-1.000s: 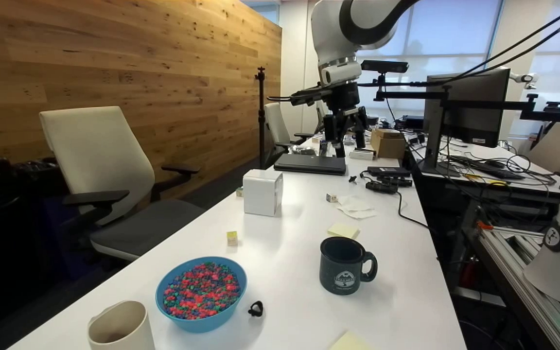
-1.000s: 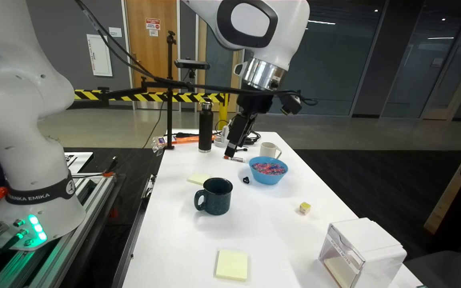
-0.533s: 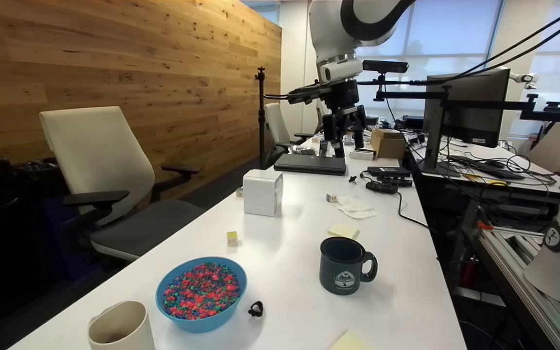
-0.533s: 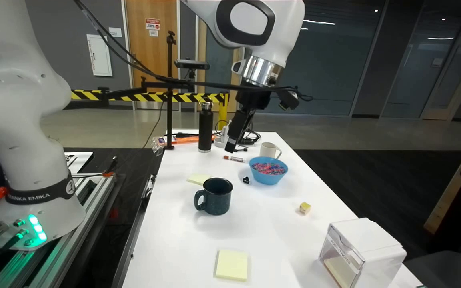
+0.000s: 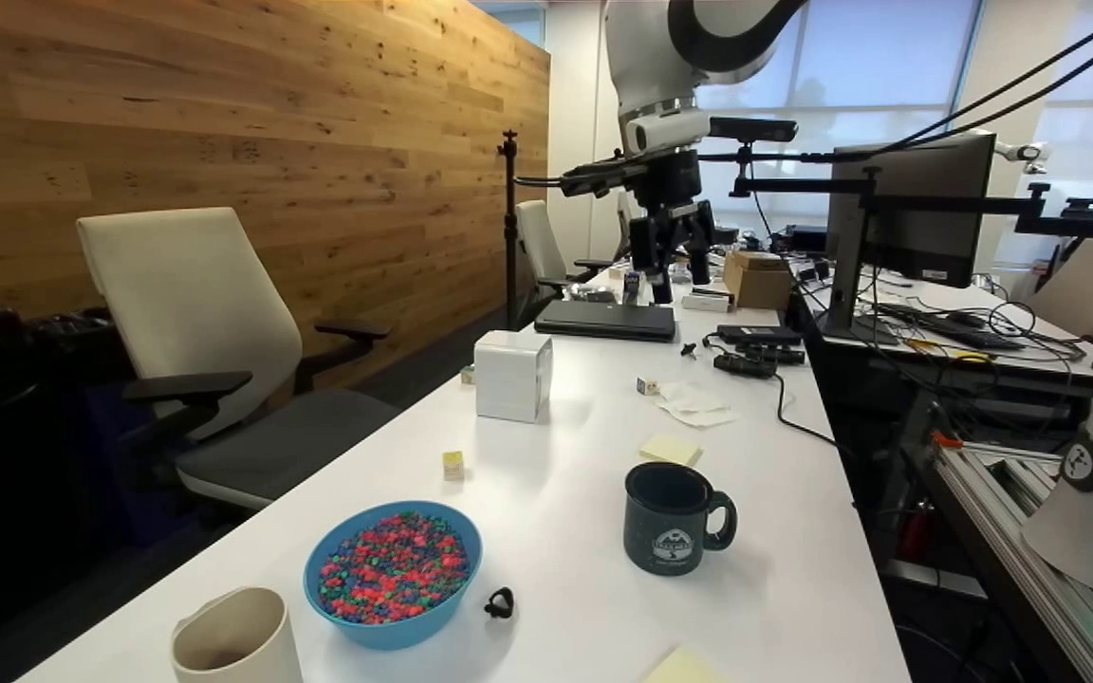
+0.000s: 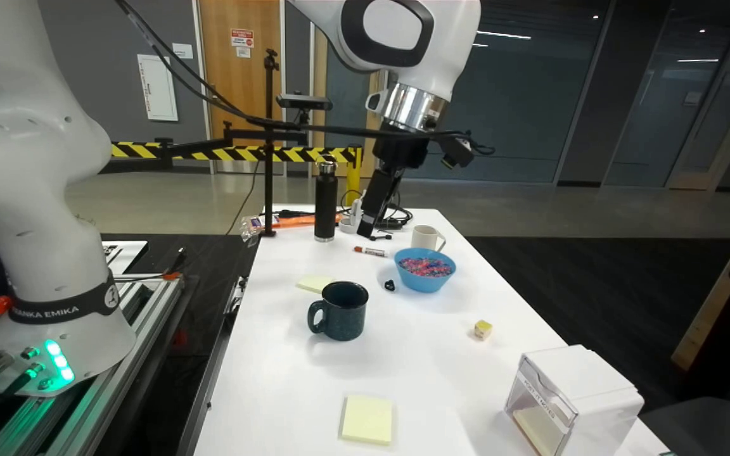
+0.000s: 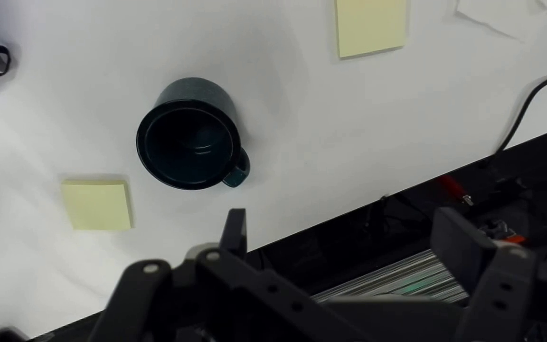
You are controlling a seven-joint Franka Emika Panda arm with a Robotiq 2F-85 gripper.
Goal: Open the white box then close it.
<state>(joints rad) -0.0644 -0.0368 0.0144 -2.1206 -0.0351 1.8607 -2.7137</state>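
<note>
The white box (image 5: 513,377) stands upright on the table near its edge in an exterior view. In an exterior view the same box (image 6: 599,386) stands at the lower right. Its clear front flap, with lettering on it, looks closed, and a pale stack shows behind it. The box is out of view in the wrist view. My gripper (image 5: 681,283) hangs in the air above the table, well apart from the box; it also shows in an exterior view (image 6: 366,229). In the wrist view its fingers (image 7: 342,225) are wide apart with nothing between them.
A dark mug (image 5: 668,520) stands mid-table and shows in the wrist view (image 7: 189,137). A blue bowl (image 5: 393,626) of small coloured pieces, a cream cup (image 5: 238,645), a yellow-topped block (image 6: 483,329), sticky-note pads (image 6: 367,419) and a black bottle (image 6: 326,202) are on the table.
The gripper has risen slightly and the arm has shifted a little to the left in an exterior view, uncovering a marker on the table. The box has not moved.
</note>
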